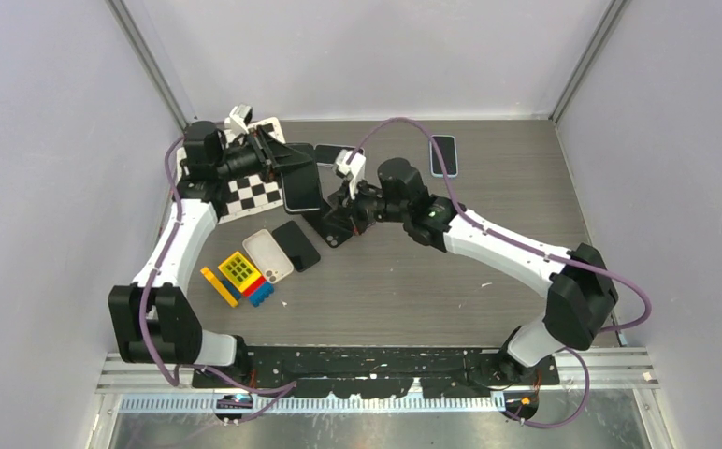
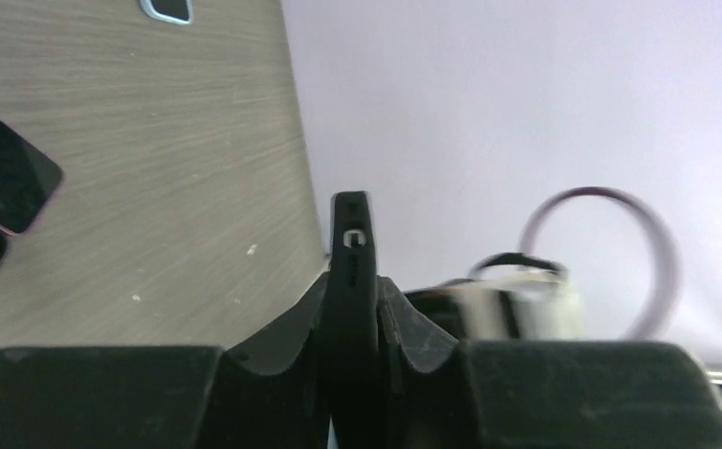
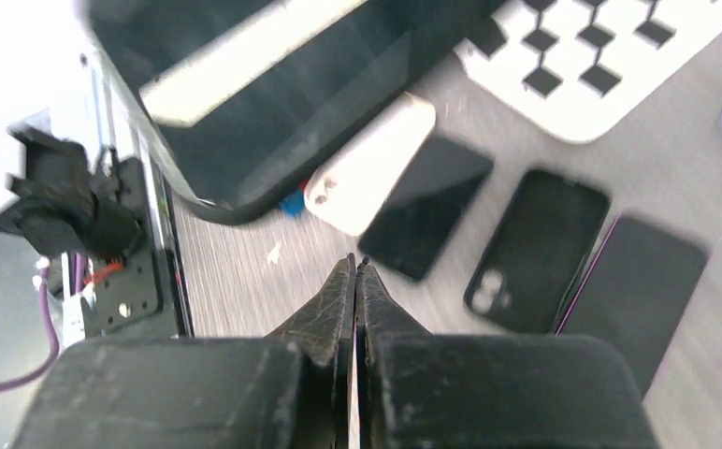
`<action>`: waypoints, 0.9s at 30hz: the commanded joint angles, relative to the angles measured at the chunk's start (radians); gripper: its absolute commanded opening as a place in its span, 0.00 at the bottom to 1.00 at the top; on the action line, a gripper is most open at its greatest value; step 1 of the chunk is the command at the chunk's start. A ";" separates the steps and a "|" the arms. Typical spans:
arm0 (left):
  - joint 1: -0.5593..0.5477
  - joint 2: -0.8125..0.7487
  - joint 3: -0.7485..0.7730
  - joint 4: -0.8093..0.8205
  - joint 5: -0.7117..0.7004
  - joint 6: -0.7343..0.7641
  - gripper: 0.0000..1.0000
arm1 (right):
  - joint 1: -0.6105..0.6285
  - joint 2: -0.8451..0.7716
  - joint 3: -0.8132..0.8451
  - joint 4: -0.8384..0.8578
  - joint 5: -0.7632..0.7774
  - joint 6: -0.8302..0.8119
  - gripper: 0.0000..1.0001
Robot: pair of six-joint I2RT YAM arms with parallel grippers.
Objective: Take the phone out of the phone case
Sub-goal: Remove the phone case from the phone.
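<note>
The left fingers (image 2: pixel 287 332) are clamping the case (image 2: pixel 351 234) edge-on with the phone (image 3: pixel 273 112) inside, holding it raised off the tabletop (image 1: pixel 432 281), probably so the right fingers (image 3: pixel 324 318), pressed together on nothing and hovering just beside it, can push the phone out.

You see a checkerboard mat (image 1: pixel 254 192) at the far left of the grey table (image 1: pixel 432 290), and nearer the front edge, a cluster of yellow, blue and red blocks (image 1: pixel 238 271).
</note>
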 commanded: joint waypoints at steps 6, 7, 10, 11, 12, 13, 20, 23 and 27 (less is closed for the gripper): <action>0.018 -0.118 0.029 0.099 0.045 -0.201 0.00 | -0.067 -0.022 -0.104 0.085 -0.025 0.202 0.01; 0.019 -0.119 0.026 0.096 0.040 -0.190 0.00 | -0.075 -0.028 -0.102 0.099 -0.041 0.253 0.05; 0.021 -0.121 0.020 0.077 0.027 -0.156 0.00 | -0.111 -0.054 -0.108 0.183 -0.154 0.372 0.31; 0.021 -0.123 0.019 0.079 0.025 -0.150 0.00 | -0.117 -0.058 -0.109 0.199 -0.179 0.392 0.44; 0.021 -0.123 0.017 0.083 0.025 -0.148 0.00 | -0.124 -0.062 -0.108 0.231 -0.239 0.425 0.49; 0.021 -0.123 0.015 0.095 0.029 -0.147 0.00 | -0.126 -0.064 -0.106 0.247 -0.271 0.441 0.57; 0.021 -0.135 0.013 0.154 0.071 -0.152 0.00 | -0.130 -0.040 -0.065 0.501 -0.545 0.682 0.65; 0.021 -0.143 0.011 0.161 0.083 -0.152 0.00 | -0.129 -0.018 -0.063 0.611 -0.557 0.763 0.65; 0.021 -0.151 0.003 0.162 0.090 -0.155 0.00 | -0.131 0.012 -0.062 0.757 -0.543 0.868 0.65</action>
